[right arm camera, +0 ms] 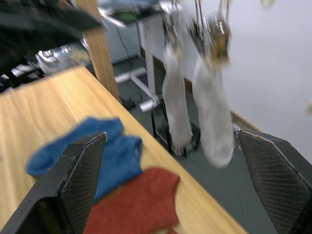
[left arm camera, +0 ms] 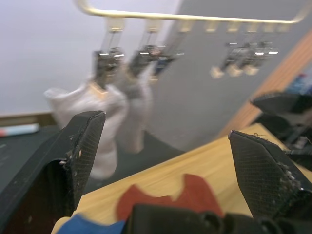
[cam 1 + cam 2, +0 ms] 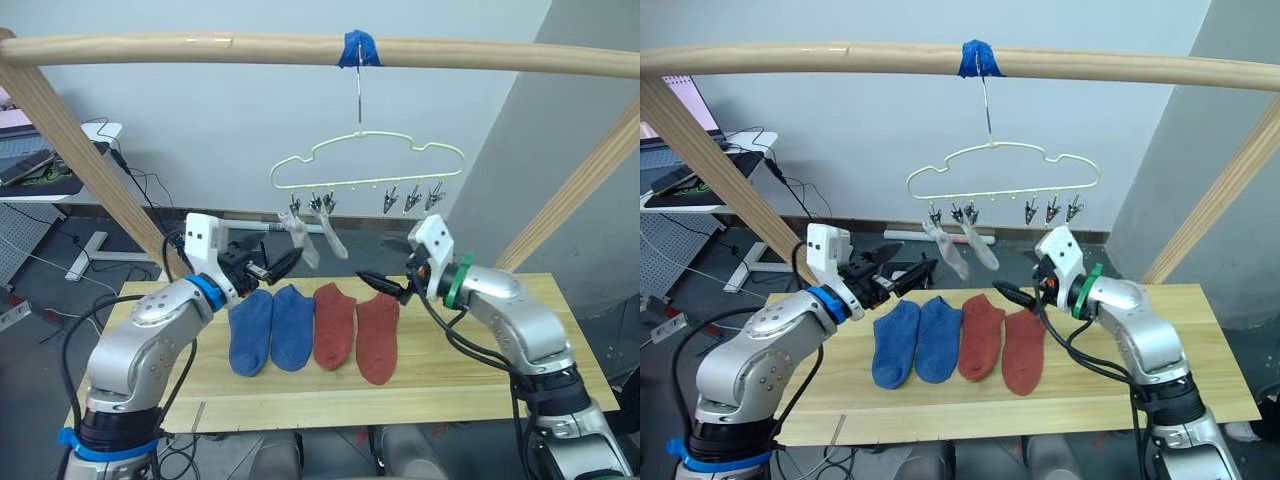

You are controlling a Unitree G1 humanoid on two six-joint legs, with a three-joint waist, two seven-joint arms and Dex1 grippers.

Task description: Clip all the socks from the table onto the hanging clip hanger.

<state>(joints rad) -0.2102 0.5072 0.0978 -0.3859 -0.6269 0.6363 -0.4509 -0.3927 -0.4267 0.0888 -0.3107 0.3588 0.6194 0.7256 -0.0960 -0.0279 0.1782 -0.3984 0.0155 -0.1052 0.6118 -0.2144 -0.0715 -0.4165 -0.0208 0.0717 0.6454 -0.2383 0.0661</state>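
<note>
Frame: round pale wooden pole (image 3: 200,47) across the top w/ slanted wooden side poles (image 3: 75,150) at both ends.
Tape: blue tape wrap (image 3: 357,47) on the top pole, approx. mid-span.
Desk: white desk (image 3: 75,150) at far left, behind the left slanted pole — dark items lying on it, can't tell what.
Cables: black cables (image 3: 140,185) trailing off the desk to the floor.
Wall: plain light grey wall (image 3: 200,130) at back; darker grey panel (image 3: 570,110) on the right side.
Floor: dark grey floor (image 3: 40,290).
</note>
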